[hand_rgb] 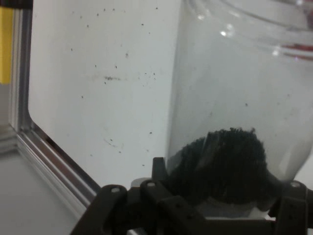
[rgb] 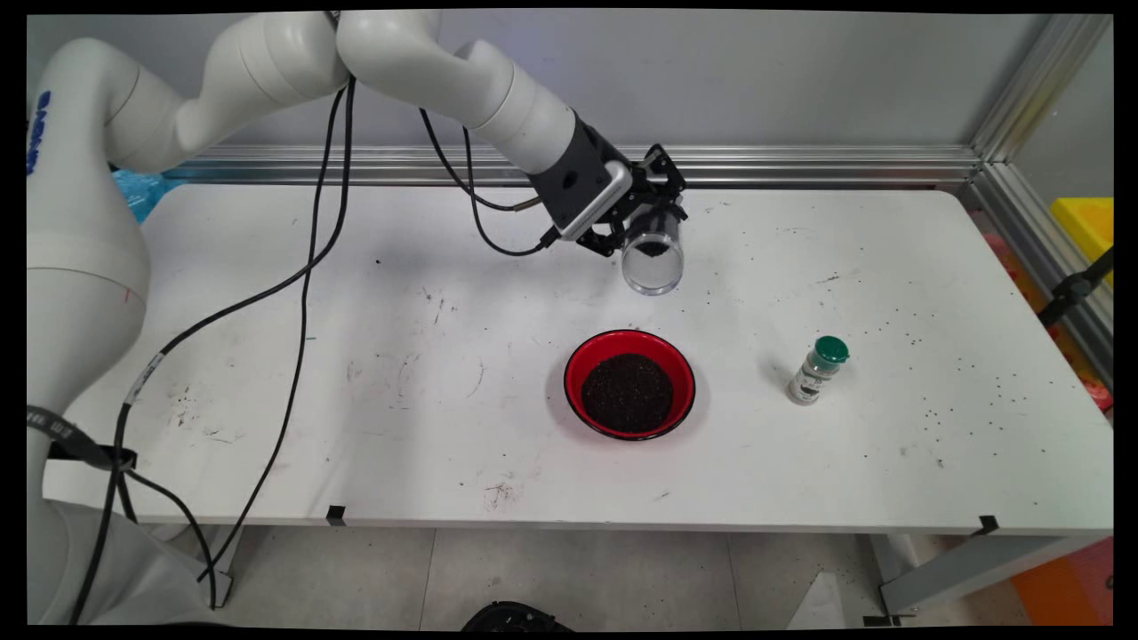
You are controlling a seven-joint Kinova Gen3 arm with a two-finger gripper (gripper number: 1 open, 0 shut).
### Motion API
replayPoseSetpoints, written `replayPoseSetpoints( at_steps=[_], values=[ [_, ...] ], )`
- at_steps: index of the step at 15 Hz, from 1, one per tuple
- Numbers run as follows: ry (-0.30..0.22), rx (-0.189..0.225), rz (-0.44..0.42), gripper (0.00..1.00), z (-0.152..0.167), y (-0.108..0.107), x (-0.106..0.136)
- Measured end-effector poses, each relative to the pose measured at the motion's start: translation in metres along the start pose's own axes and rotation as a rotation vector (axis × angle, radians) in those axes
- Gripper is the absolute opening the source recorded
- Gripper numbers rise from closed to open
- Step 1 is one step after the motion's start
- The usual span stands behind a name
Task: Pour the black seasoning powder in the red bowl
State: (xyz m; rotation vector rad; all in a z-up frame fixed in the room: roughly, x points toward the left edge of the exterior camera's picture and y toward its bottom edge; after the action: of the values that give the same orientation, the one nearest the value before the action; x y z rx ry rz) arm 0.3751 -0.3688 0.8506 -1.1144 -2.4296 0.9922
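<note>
- Main view: end effector [rgb: 656, 233] clamped on clear plastic cup [rgb: 653, 258], tilted mouth-forward above worktop [rgb: 267, 356], behind red bowl [rgb: 630, 384] of dark grains; could spill short of bowl.
- Hand view: dark grains [hand_rgb: 225, 161] heaped at cup [hand_rgb: 244, 88] base; could slide out suddenly.

A white table [rgb: 267, 356] bears a red bowl [rgb: 629, 384] of dark grains and a green-capped shaker [rgb: 817, 370].

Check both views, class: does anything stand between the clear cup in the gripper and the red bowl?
Nothing visible does. The gripper holds the clear cup tilted above bare table, behind the red bowl; the green-capped jar stands off to the side.
</note>
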Motion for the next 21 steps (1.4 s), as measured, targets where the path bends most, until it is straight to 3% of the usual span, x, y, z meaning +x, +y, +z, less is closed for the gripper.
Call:
replayPoseSetpoints(
  at_steps=[7, 21],
  values=[
    [-0.032, 0.025, 0.233, 0.00, 0.007, -0.003, 0.013],
    [-0.116, 0.066, 0.559, 0.00, 0.015, -0.008, 0.038]
  ],
)
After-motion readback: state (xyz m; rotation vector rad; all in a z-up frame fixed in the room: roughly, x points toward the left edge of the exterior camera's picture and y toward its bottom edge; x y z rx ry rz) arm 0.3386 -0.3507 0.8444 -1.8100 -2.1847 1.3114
